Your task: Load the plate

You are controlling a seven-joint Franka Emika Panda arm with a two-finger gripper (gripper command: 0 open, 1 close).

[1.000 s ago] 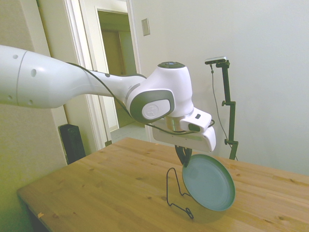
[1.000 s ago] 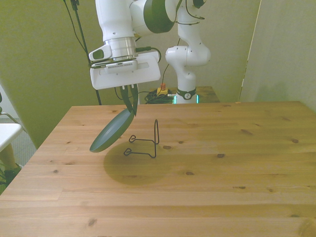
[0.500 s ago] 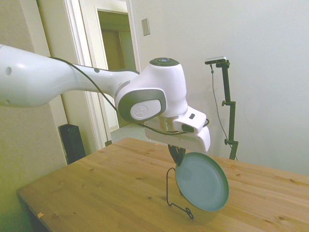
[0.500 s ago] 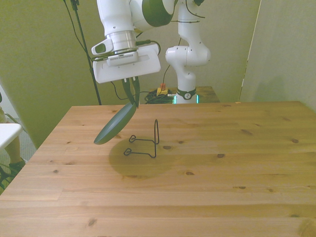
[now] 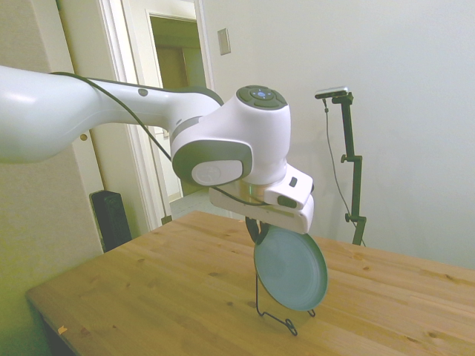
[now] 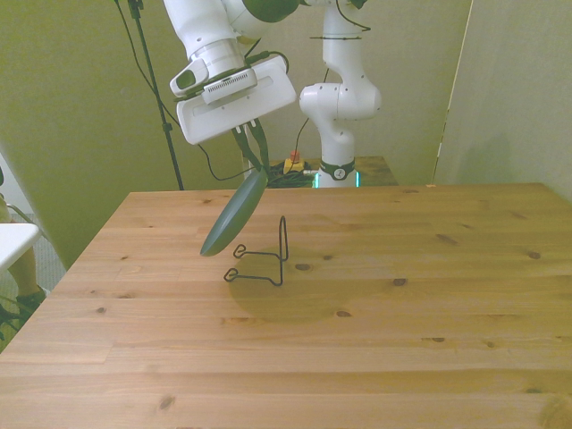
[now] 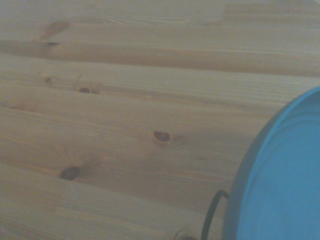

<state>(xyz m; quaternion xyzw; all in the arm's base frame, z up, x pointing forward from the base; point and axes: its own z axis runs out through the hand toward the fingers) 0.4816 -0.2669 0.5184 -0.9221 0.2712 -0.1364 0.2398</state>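
A: Where is the round, shallow, matte teal-green plate (image 5: 291, 268) right now?

B: In the air, above the wooden plank table (image 6: 384, 304). The white arm's two-finger gripper (image 6: 253, 153) pinches it at its upper rim, the 2 dark fingers pressed together on the edge. The plate hangs tilted, its lower edge swung out toward the front view's left.

A: And the thin black wire stand (image 6: 262, 257)?

B: It sits on the table just beside the plate. In the front view the plate (image 6: 234, 214) is over the stand's low looped feet, and the stand's tall upright loop rises to the front view's right of it. I see clear air between the plate's lower edge and the tabletop there, and the plate does not appear to rest on the wire.

A: What does the side view add?

B: The gripper (image 5: 256, 228) sits under the white wrist body, and the plate's pale inner face is turned toward that camera. The wire stand (image 5: 272, 308) shows at the plate's lower edge, with 1 upright running along the plate's left rim; whether they touch there I cannot tell.

A: The wrist view?

B: A blurred blue-green arc of the plate (image 7: 280, 185), a bit of dark wire (image 7: 211, 215) beside it, and knotty table boards (image 7: 115, 115) beyond.
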